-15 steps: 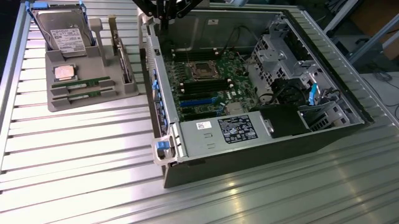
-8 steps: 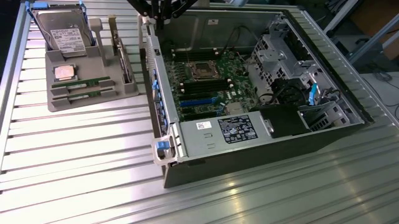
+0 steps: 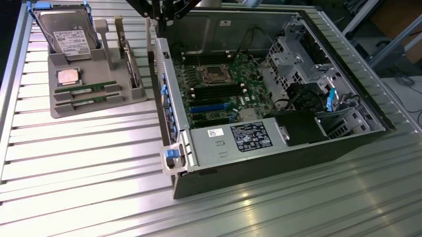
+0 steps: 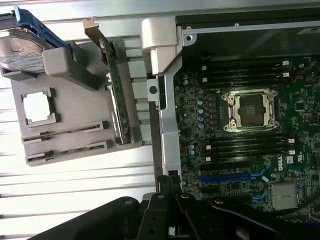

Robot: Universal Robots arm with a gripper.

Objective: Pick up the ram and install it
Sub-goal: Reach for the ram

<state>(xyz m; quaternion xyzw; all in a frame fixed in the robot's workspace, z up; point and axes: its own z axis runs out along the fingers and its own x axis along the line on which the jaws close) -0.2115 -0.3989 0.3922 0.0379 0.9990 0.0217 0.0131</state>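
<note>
Two green ram sticks lie in slots at the front of a grey tray [image 3: 99,109], one [image 3: 84,89] behind the other [image 3: 83,102]. In the wrist view they appear edge-on, one [image 4: 65,132] beside the other [image 4: 67,150]. My gripper [image 3: 160,15] hangs just above the left wall of the open computer case [image 3: 264,163], between tray and motherboard. Its dark fingers [image 4: 167,182] are shut together with nothing between them, over the case's edge. The motherboard [image 4: 240,165] shows black memory slots [image 4: 247,146] beside the empty CPU socket [image 4: 248,111].
The tray also holds a hard drive [image 3: 68,35], a silver CPU chip [image 3: 68,76] and an upright expansion card [image 3: 132,64]. A power supply [image 3: 234,140] and drive cages [image 3: 297,54] fill parts of the case. All of it rests on a ribbed metal table [image 3: 79,163].
</note>
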